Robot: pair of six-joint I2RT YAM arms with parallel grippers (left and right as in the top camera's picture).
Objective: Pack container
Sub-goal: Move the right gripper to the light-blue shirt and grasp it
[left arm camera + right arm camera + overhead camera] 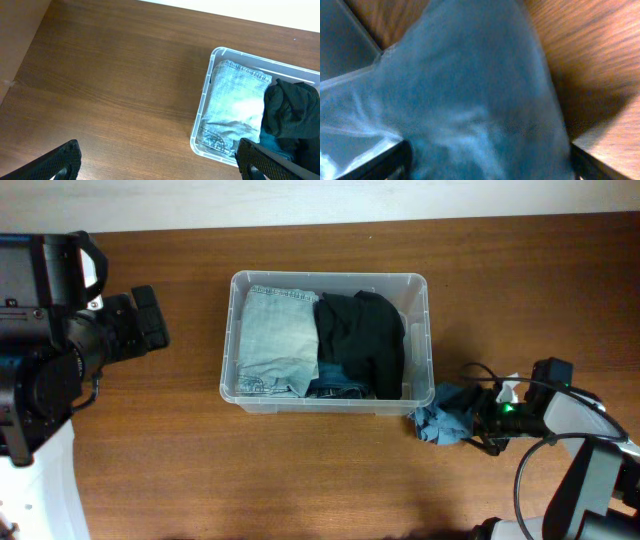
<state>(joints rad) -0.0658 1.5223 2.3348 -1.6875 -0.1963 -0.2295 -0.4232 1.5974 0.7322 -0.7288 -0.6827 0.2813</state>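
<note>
- Between the right gripper's (pixel 487 157) spread fingers, a blurred blue cloth (pixel 470 90) fills the view, its edges cut off.
- Just ahead of that gripper sits the container (pixel 228 340), holding pale denim (pixel 280 340) and a black garment (pixel 362 335).
- Left gripper (pixel 157 162), fingers apart, hangs over the wooden table (pixel 110 90); the container lies ahead to its right, partly cropped.

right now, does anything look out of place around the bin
A crumpled blue cloth lies on the table outside the container's corner, by the right gripper, while the other clothes are inside. The black garment in the container is bunched, unlike the folded denim beside it.
</note>
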